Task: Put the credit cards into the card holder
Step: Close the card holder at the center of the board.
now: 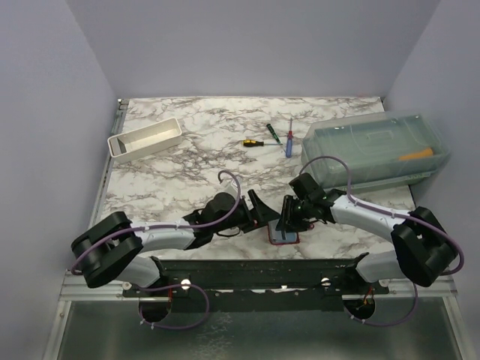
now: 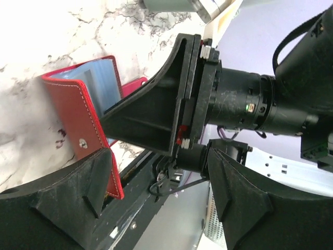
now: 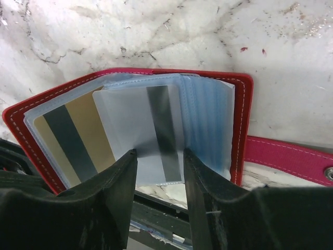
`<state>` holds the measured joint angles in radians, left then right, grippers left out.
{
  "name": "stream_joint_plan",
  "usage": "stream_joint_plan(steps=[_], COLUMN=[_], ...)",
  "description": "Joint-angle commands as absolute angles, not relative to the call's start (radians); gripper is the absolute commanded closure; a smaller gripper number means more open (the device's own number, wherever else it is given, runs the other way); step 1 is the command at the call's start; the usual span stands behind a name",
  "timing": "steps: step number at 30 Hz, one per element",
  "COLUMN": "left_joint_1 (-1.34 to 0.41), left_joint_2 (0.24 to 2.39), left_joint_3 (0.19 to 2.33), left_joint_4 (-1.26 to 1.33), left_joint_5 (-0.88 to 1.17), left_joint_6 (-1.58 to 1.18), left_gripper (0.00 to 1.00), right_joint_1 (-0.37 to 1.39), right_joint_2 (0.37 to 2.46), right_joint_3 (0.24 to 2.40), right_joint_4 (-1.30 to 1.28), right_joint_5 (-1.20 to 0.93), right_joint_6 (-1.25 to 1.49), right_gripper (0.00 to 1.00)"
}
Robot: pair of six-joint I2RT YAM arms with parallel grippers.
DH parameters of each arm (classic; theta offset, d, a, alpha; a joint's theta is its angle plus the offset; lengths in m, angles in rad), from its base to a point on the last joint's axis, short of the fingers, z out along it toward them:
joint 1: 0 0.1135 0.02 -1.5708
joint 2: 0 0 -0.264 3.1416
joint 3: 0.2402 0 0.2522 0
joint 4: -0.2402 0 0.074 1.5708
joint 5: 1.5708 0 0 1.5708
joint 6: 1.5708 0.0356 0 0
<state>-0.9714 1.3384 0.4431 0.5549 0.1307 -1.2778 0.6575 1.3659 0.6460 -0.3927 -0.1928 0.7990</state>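
R gripper (image 3: 159, 153), half closed, pinches the blue card (image 3: 156, 120) by its long edges. The card is part-way into a clear sleeve of the red card holder (image 3: 242, 114), at 6 o'clock on the table, near edge. Tan card (image 3: 78, 135) sits sleeved at its 9 o'clock. L gripper (image 2: 158, 156), wide, props the cover w/ one finger.

Risks: card may snag the sleeve mouth and buckle; holder may slide or flop shut if the L finger slips.

Marble-look table (image 1: 195, 165); white tray (image 1: 142, 133) at 10 o'clock, clear box (image 1: 375, 146) at 2, screwdrivers (image 1: 289, 139) at 1. Plain lilac walls (image 1: 247, 45).
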Motion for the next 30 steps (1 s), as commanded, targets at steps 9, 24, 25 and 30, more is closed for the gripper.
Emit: stream_joint_plan(steps=[9,24,25,30], left_joint_1=[-0.983,-0.969,-0.967,-0.960], left_joint_2=[1.699,1.820,1.835,1.997], left_joint_3=[0.624,0.651,0.662,0.741], left_joint_4=[0.822,0.830,0.830,0.854], left_joint_5=[0.283,0.395,0.416,0.551], left_joint_6=[-1.280,-1.270,-1.269,-1.317], left_gripper=[0.21,0.37,0.37,0.41], right_joint_1=[0.630,0.564,0.564,0.564], right_joint_2=[1.186,0.954,0.961,0.951], right_joint_3=[0.726,0.677,0.680,0.630], right_joint_4=[-0.783,-0.921,-0.946,-0.827], right_joint_5=[0.132,0.304,0.315,0.232], right_joint_6=[0.936,1.097,1.104,1.073], right_gripper=[0.44,0.47,0.45,0.48])
